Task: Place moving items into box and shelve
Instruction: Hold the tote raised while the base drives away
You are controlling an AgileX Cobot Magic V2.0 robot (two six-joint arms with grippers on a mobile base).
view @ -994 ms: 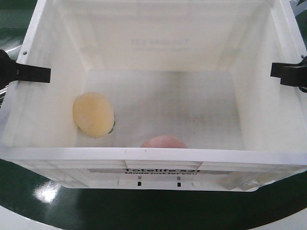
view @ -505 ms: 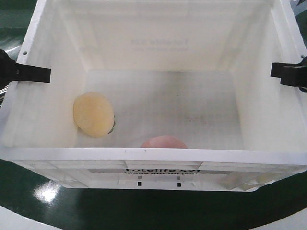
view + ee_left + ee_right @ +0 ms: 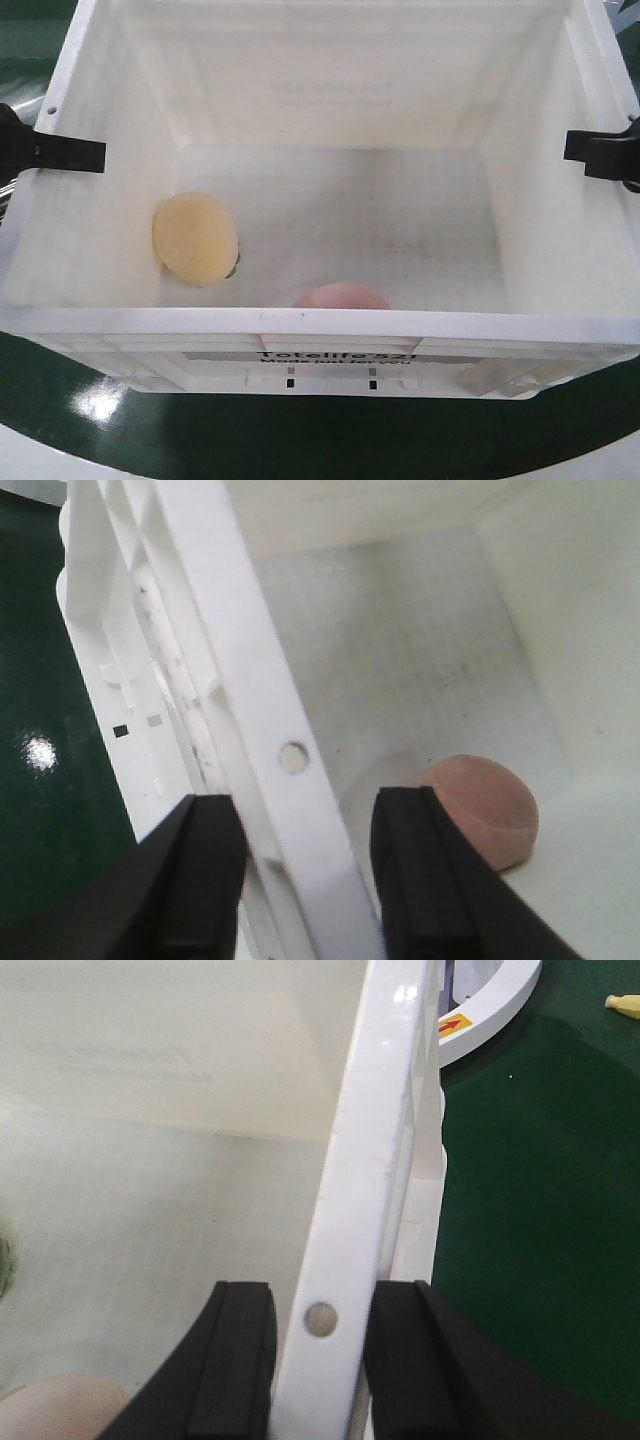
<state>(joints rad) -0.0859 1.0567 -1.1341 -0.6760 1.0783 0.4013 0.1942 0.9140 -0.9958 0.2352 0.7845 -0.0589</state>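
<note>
Front view: left gripper (image 3: 60,153) at 9 o'clock on the crate (image 3: 320,325), one black finger (image 3: 75,154) hooked over the left rim and lying inside the wall. In the left wrist view the two fingers straddle that rim, one outside, one inside, both pressed against it, so they pinch the crate wall; a small round hole in the rim sits just above the grip. Crate is white, open-topped, fills most of the front view, with green table (image 3: 300,440) under it and black "Totelife" print on the near wall at 6 o'clock. Yellow lump (image 3: 195,238) lies on the crate floor at 8 o'clock, against the left wall, apart from the other lump. Pink lump (image 3: 342,296) lies on the floor at 6 o'clock, tight to the near wall, lower half hidden by the near rim; the left wrist view shows it resting in the angle of floor and wall. Rest of the floor is bare, faintly scuffed. Right gripper (image 3: 600,155) at 3 o'clock on the right rim, black finger reaching over the edge. In the right wrist view its fingers (image 3: 235,1360) sit either side of the rim, touching it, pinching the wall just below another round hole. Outside the crate at 1 o'clock in that view, a white curved piece (image 3: 495,1000) with an orange arrow label lies on the table.
</note>
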